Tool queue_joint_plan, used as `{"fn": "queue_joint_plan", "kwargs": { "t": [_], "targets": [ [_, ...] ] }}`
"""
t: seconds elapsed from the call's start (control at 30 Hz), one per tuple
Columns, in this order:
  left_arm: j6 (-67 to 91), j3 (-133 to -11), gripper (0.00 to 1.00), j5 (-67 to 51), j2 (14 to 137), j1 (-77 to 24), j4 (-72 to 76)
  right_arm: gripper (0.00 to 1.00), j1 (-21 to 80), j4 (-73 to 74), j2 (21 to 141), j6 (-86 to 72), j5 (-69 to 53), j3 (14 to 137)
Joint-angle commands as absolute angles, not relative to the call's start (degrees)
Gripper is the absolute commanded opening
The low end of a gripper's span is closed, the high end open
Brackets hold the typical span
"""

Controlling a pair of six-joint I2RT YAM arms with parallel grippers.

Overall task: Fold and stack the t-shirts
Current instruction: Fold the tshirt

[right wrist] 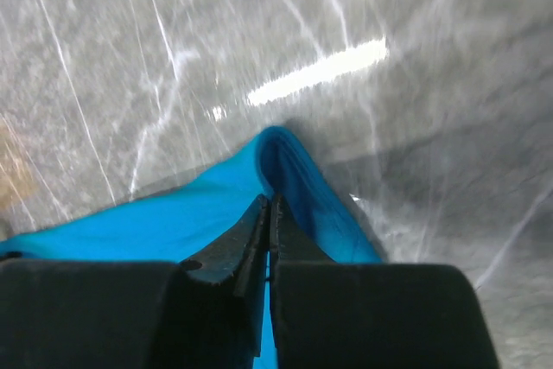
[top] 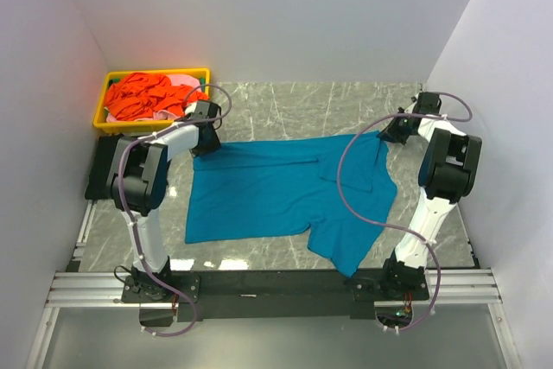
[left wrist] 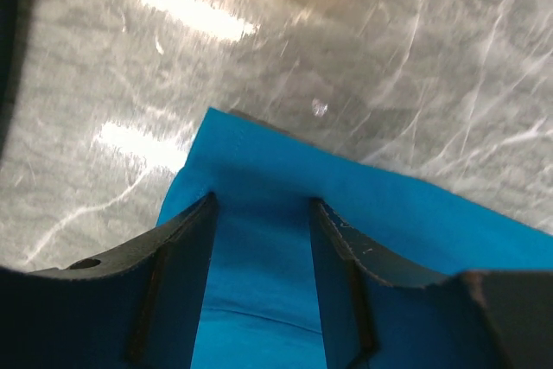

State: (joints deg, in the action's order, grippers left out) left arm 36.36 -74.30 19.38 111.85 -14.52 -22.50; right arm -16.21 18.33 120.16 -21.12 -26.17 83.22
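In the view from above, the teal-blue t-shirt (top: 276, 192) lies spread out in the middle of the grey marble table (top: 285, 101). One sleeve points toward the near edge, and another part is folded over on the right side. The yellow tray (top: 108, 92) stands at the far left corner of the table. Inside it we see a heap of orange-red t-shirts (top: 143, 97) with some pink cloth (top: 183, 82) beside them. The left gripper (top: 206, 140) is at the far left corner of the teal-blue t-shirt, and the right gripper (top: 393, 134) is at its far right corner. From this view we cannot tell how the jaws stand.

In the left wrist view, the left gripper (left wrist: 262, 205) is over a corner of the teal-blue t-shirt (left wrist: 259, 170). Its two fingers (left wrist: 186, 239) are apart, one on each side of a strip of the cloth, which lies flat between them. The jaws are open, and we do not see them pinch anything. The marble surface is beyond the corner.

In the right wrist view, the right gripper (right wrist: 268, 205) has its fingers pressed together with no gap. An edge of the teal-blue t-shirt (right wrist: 173, 218) is caught between the tips, and the cloth rises there in a small rounded fold. So these jaws are closed on the shirt.
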Motion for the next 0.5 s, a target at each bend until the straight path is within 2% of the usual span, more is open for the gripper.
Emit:
{"fn": "queue_joint_plan", "kwargs": {
  "t": [0.0, 0.33, 0.4, 0.43, 0.47],
  "targets": [
    [34.6, -77.8, 0.53, 19.6, 113.9, -13.8, -24.1, 0.04, -18.0, 19.0, 121.5, -18.5, -23.2, 88.3],
    [33.6, -88.8, 0.56, 13.2, 120.5, -13.9, -24.2, 0.08, -19.6, 19.4, 124.9, -17.9, -22.2, 93.4],
    [33.7, -91.2, 0.57, 12.7, 121.5, -13.9, -25.0, 0.14, -19.7, 19.5, 124.7, -17.8, -22.4, 93.7],
    [33.7, -91.7, 0.58, 12.6, 121.5, -13.9, -25.0, 0.14, -19.7, 19.5, 124.7, -17.8, -22.3, 93.7],
    [33.7, -92.0, 0.59, 12.4, 121.0, -13.9, -25.0, 0.20, -19.7, 19.5, 123.8, -17.8, -22.2, 93.5]
  ]
}}
